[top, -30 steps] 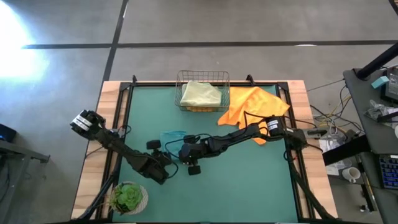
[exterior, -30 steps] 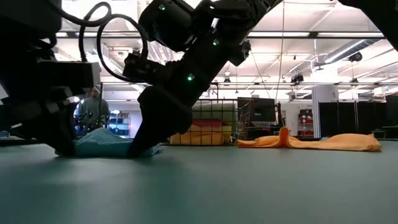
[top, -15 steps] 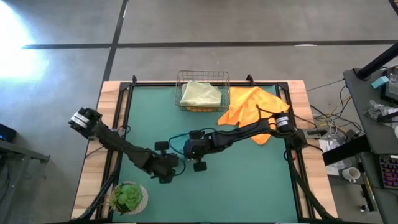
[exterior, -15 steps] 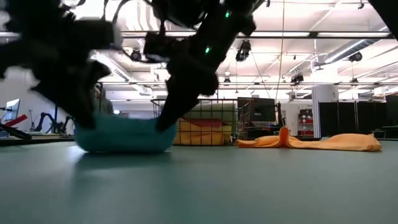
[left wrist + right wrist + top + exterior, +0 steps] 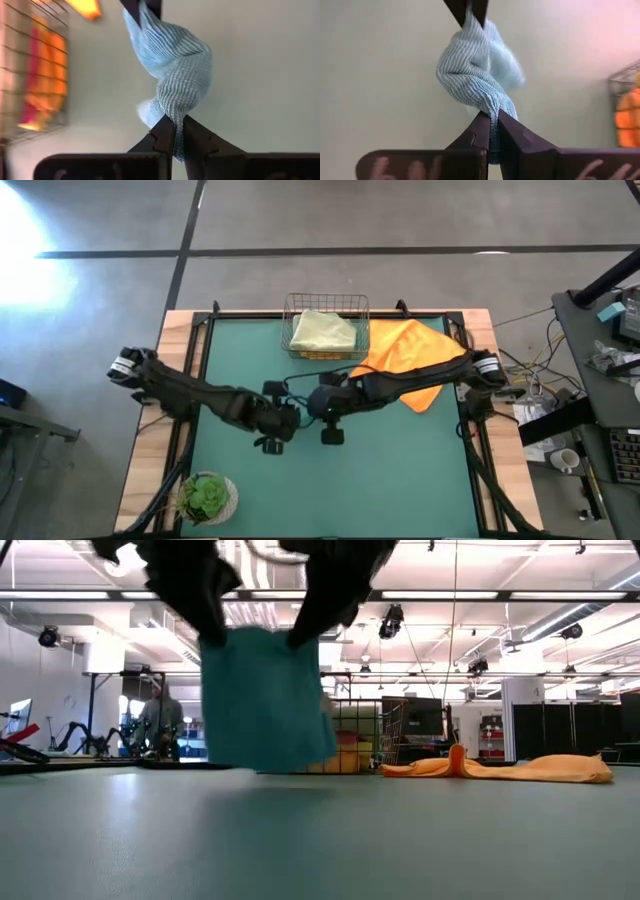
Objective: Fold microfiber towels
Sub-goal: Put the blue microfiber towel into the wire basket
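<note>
A teal microfiber towel (image 5: pixel 265 700) hangs over the middle of the green mat between my two grippers. My left gripper (image 5: pixel 212 625) is shut on its upper left corner and my right gripper (image 5: pixel 305 630) on its upper right corner. In the high view the two grippers, left (image 5: pixel 288 420) and right (image 5: pixel 314 406), stand close together. The towel's lower edge (image 5: pixel 270 768) hangs close to the mat; whether it touches does not show. An orange towel (image 5: pixel 405 350) lies spread at the far right, partly under my right arm. My left gripper pinches a bunched corner of the teal towel (image 5: pixel 172 112) between its two fingers, slanting down from above. The cloth runs in a twisted roll toward the other gripper and hangs below. My right gripper pinches the opposite bunched corner (image 5: pixel 492 112) the same way, slanting down. How many layers either has does not show.
A wire basket (image 5: pixel 325 325) at the far edge holds a pale green towel (image 5: pixel 322 330) on top of orange and yellow ones. A potted plant (image 5: pixel 207 498) stands at the near left corner. A person (image 5: pixel 160 725) shows in the room beyond the table.
Both grippers have risen and gone toward the far edge, the left one also toward the right. The teal towel, a low heap on the mat a second ago, has come up with them and now hangs as a sheet below them.
</note>
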Controlling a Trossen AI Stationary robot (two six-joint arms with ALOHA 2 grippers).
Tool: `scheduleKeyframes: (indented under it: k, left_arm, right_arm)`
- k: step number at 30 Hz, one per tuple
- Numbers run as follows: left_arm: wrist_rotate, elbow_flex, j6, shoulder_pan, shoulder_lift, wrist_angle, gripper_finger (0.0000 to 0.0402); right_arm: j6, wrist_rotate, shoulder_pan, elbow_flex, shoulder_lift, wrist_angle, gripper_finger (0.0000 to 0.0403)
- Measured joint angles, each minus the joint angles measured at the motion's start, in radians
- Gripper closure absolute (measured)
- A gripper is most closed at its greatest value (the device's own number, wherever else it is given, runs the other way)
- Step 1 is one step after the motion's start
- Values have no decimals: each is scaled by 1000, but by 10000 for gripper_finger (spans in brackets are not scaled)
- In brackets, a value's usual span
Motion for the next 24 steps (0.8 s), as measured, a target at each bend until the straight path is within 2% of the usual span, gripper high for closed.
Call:
scheduleKeyframes:
  k: [8,13,17,24]
  left_arm:
    - [-35,160,236,120,-19,-18,392]
    - [-38,238,418,206,-20,-14,392]
    - [-75,272,535,275,-20,1,392]
    - [-99,285,667,394,-20,108,392]
  right_arm:
    - [42,95,-7,0,-116,-72,394]
    - [46,196,-21,0,-176,-77,394]
    - [55,246,-54,0,-220,-75,394]
    - [7,263,-171,0,-242,-52,394]
